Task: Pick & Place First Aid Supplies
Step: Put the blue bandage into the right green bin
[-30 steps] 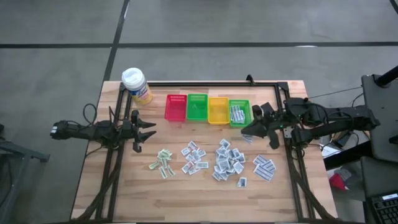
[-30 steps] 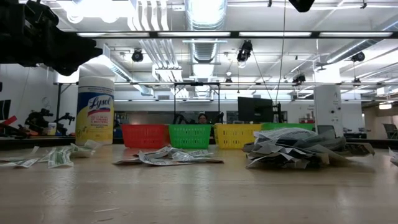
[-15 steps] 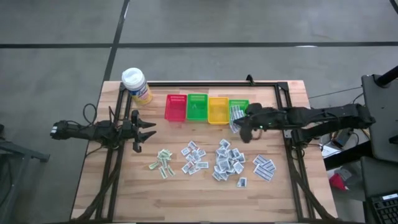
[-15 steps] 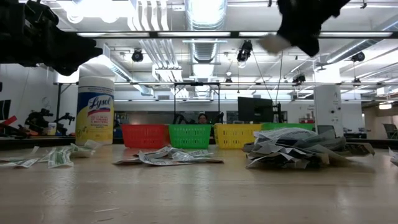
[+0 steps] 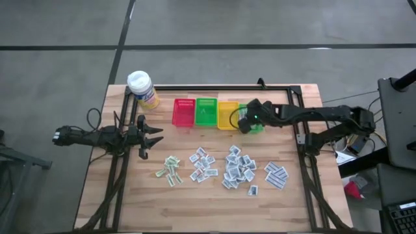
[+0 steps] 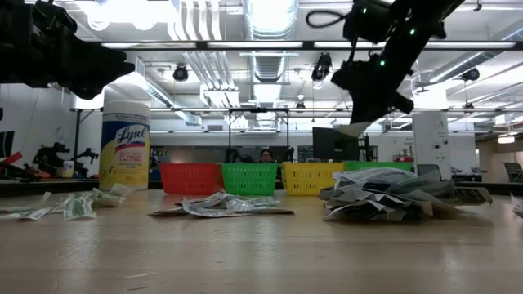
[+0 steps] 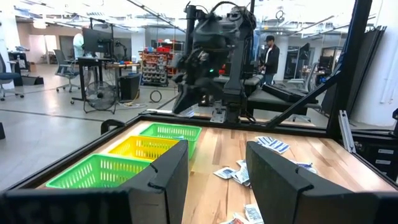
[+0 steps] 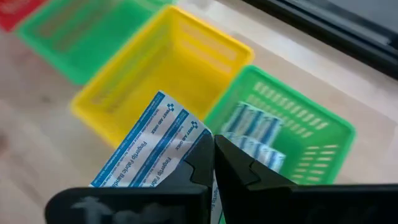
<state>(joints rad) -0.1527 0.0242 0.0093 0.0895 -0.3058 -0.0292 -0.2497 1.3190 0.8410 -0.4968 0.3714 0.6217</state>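
The first aid supplies (image 5: 239, 168) lie mostly loose on the wooden table (image 5: 195, 201), in clusters across the lower middle of the high view, with a few already in the right-hand green basket (image 5: 255, 127) at centre right. One packet (image 8: 146, 152) is pinched in my right gripper (image 5: 246, 121), jaws clamped tight on its edge, hanging above the boundary between that green basket and the yellow basket (image 5: 227, 115) beside it.

The biggest risk, as I judge it, is the wrong bin: in the right wrist view the packet sits over the yellow basket's corner as much as the green one, so letting go here could drop it into yellow or onto the shared rim.

Next, the packet is thin paper held by one edge; it may flutter sideways as it falls.

Smallest, it could cling to a finger and come away with me.

My left gripper (image 5: 151, 134) waits at middle left, fingers spread, holding nothing.
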